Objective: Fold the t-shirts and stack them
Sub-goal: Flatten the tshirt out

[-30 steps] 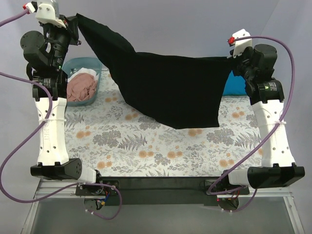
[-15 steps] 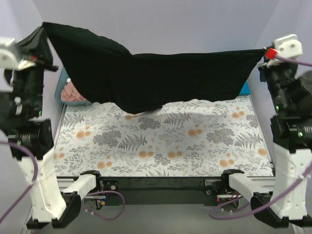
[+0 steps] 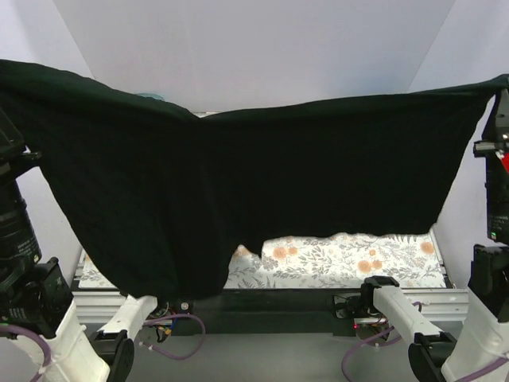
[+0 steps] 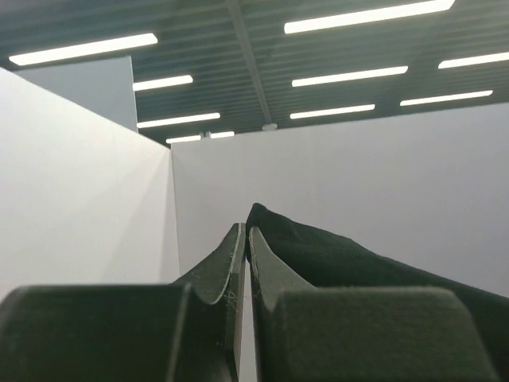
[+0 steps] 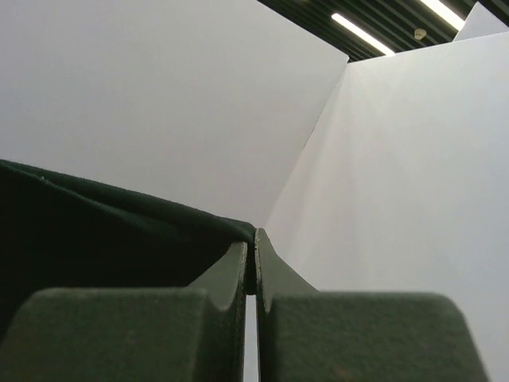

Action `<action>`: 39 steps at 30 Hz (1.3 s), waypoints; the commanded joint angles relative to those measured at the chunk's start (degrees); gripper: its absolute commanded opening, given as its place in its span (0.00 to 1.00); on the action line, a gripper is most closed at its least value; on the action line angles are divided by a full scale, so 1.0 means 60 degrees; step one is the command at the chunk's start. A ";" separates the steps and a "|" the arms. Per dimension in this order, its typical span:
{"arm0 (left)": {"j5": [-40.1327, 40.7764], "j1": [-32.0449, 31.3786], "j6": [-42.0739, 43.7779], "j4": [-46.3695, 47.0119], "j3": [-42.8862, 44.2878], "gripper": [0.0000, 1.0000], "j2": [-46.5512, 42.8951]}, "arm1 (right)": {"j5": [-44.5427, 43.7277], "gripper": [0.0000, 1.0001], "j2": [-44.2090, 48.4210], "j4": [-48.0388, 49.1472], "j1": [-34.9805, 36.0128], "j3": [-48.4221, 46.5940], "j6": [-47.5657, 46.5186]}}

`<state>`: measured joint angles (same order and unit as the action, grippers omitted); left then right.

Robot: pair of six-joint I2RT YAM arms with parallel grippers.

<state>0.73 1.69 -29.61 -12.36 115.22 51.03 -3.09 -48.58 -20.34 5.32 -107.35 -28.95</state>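
The black t-shirt (image 3: 254, 183) hangs stretched high between both arms and fills most of the top view, close to the camera. My left gripper (image 4: 246, 231) is shut on its left top corner; the cloth (image 4: 334, 255) runs off to the right of the fingers. My right gripper (image 5: 254, 235) is shut on its right top corner; the cloth (image 5: 103, 231) runs off to the left. The left fingers lie beyond the edge of the top view; the right fingers are just in view at its right edge. The other t-shirts are hidden behind the black one.
A strip of the floral table cloth (image 3: 350, 259) shows under the shirt's lower edge. The arm links stand at the lower left (image 3: 32, 318) and lower right (image 3: 485, 318). White walls enclose the back and sides.
Both arms have lifted the black t-shirt higher and pulled it towards the camera and wider apart. It now covers the tub and most of the table.
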 commanded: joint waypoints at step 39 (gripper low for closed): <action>-0.0343 -0.0736 0.0203 0.2646 -0.6340 0.00 0.8329 | 0.0999 0.01 -0.9525 0.3449 -0.0037 0.3888 -0.0229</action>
<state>-3.84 -1.13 -29.32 2.55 75.18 104.64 3.75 -106.08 -2.42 5.37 -80.27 -30.02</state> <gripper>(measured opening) 0.016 0.032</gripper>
